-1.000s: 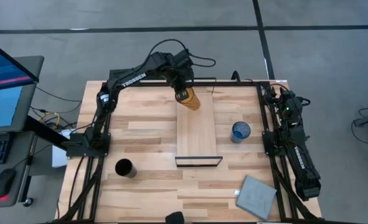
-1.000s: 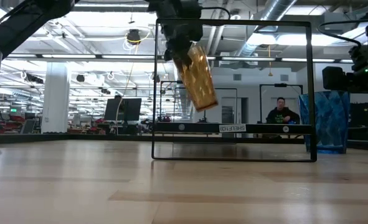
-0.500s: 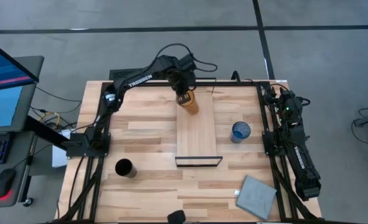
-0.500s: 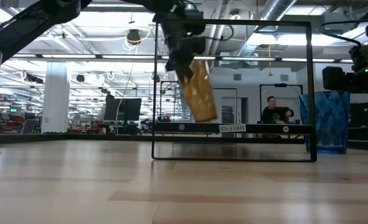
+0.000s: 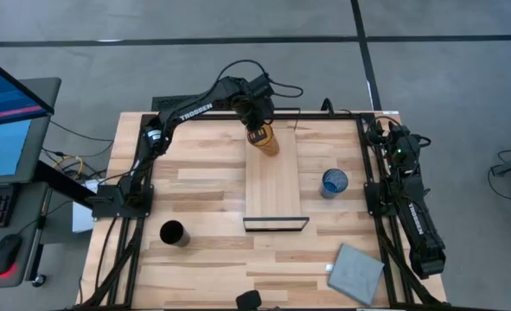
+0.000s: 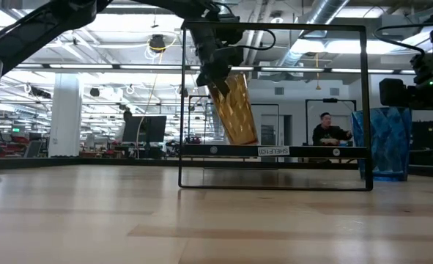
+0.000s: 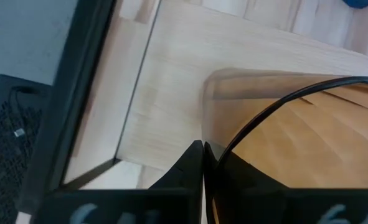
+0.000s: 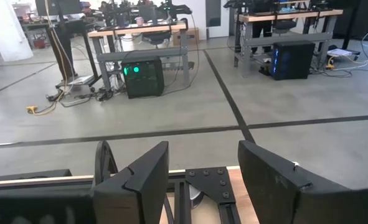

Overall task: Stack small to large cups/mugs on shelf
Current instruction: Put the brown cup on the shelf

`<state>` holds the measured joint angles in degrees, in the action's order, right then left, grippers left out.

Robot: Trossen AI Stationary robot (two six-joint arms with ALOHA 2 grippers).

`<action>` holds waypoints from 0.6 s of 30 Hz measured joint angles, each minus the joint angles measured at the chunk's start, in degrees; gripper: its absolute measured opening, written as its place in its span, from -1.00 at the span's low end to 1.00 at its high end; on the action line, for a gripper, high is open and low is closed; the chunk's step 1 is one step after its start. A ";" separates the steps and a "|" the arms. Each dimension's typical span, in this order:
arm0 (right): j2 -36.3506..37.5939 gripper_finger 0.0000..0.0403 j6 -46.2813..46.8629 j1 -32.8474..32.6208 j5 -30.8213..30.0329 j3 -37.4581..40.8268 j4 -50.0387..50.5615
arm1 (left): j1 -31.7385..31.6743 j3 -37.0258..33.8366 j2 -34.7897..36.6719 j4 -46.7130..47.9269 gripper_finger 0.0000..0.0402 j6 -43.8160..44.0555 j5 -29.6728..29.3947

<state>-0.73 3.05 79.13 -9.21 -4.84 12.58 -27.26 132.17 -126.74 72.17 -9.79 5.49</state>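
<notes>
Lowering over the last second, the left end effector (image 5: 259, 134) carried the amber tumbler (image 6: 234, 108) down, clamped at its rim and tilted less, its base almost on the shelf (image 5: 272, 186) at the far end. Placement looked imminent. The right end effector (image 8: 202, 171) stayed parked wide at the desk's (image 5: 203, 186) right edge.

Tilted amber tumbler (image 5: 265, 141) over shelf (image 5: 273, 186)'s far end; blue cup (image 5: 334, 182), black cup (image 5: 172, 233) aside.
</notes>
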 joint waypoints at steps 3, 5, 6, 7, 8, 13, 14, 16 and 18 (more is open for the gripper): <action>0.00 0.06 0.00 0.00 0.00 0.00 0.00 | 0.06 -0.06 0.00 -0.16 -0.90 0.28 -0.23; 0.00 0.06 0.01 0.00 0.00 0.00 0.00 | 0.01 -0.06 0.00 -0.16 -0.88 0.41 -0.23; 0.00 0.06 0.00 0.00 0.00 0.00 0.00 | 0.01 -0.06 0.00 -0.16 -0.87 0.42 -0.21; 0.00 0.06 0.00 0.00 0.00 0.00 0.00 | 0.01 -0.06 0.00 -0.16 -0.87 0.42 -0.23; 0.00 0.06 0.00 0.00 0.00 0.00 0.00 | 0.01 -0.06 0.00 -0.17 -0.86 0.42 -0.23; 0.00 0.06 0.00 0.00 -0.02 0.00 0.00 | 0.13 -0.06 0.00 -0.16 -0.86 0.44 -0.24; 0.00 0.06 0.00 0.00 -0.02 0.00 0.00 | 0.15 -0.06 0.00 -0.16 -0.86 0.41 -0.26; 0.00 0.06 0.00 0.00 -0.01 0.00 0.00 | 0.19 -0.06 0.00 -0.17 -0.86 -0.08 -0.26; 0.00 0.06 0.00 0.00 -0.01 0.00 0.00 | 0.21 -0.06 0.00 -0.16 -0.86 -0.12 -0.25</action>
<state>-0.73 3.05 79.13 -9.22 -4.84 12.58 -27.05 132.11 -126.74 72.01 -9.91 5.24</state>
